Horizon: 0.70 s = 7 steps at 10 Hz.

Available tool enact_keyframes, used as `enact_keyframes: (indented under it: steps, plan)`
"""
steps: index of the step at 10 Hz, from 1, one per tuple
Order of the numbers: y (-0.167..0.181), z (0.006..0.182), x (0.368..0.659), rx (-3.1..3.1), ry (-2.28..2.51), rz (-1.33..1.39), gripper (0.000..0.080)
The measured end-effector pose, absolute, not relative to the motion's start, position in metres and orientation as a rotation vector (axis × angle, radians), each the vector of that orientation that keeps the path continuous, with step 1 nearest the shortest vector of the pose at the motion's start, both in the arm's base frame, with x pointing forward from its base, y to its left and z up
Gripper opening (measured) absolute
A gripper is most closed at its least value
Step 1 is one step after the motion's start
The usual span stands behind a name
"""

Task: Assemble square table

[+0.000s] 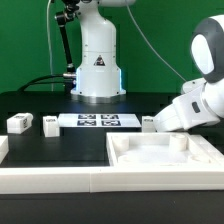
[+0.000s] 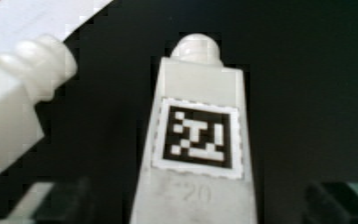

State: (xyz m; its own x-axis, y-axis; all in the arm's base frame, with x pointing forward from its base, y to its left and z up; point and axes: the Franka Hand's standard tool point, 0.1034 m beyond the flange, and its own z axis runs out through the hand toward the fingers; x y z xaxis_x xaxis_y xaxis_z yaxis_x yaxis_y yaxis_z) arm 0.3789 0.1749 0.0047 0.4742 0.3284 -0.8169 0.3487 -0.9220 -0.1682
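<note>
Two fingers of mine show dark and blurred on either side of the tagged leg. My gripper stands wide around it, with a strip of black table visible between each finger and the leg's flanks. As far as this soft close view lets me judge, I am touching nothing. The tagged leg is a white block lying flat, its black-and-white tag facing my camera and a rounded peg at its far end. Just beside it, but apart, lies a second leg, also with a rounded peg. In the exterior view my gripper sits low over the table at the exterior view's right, just behind the far rim of the square top. The square top lies flat in the foreground with its raised rim up. Toward the exterior view's left lies the marker board. Past it are two more legs, standing apart from each other. Farthest back is my base, in front of a green wall.
</note>
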Motion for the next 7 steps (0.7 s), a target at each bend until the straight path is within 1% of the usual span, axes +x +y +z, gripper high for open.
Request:
enact_keyframes:
  steps: [1,2,3,7]
  plan:
    - [0.1754,0.0039,0.3796,2.683,0.616,-1.470,0.0423]
    - [0.1763,0.0036,0.3801,2.686,0.618,-1.465,0.0423]
    - [0.1769,0.0036,0.3800,2.686,0.619,-1.464,0.0288]
    - [0.1762,0.0046,0.3812,2.689,0.635,-1.465,0.0288]
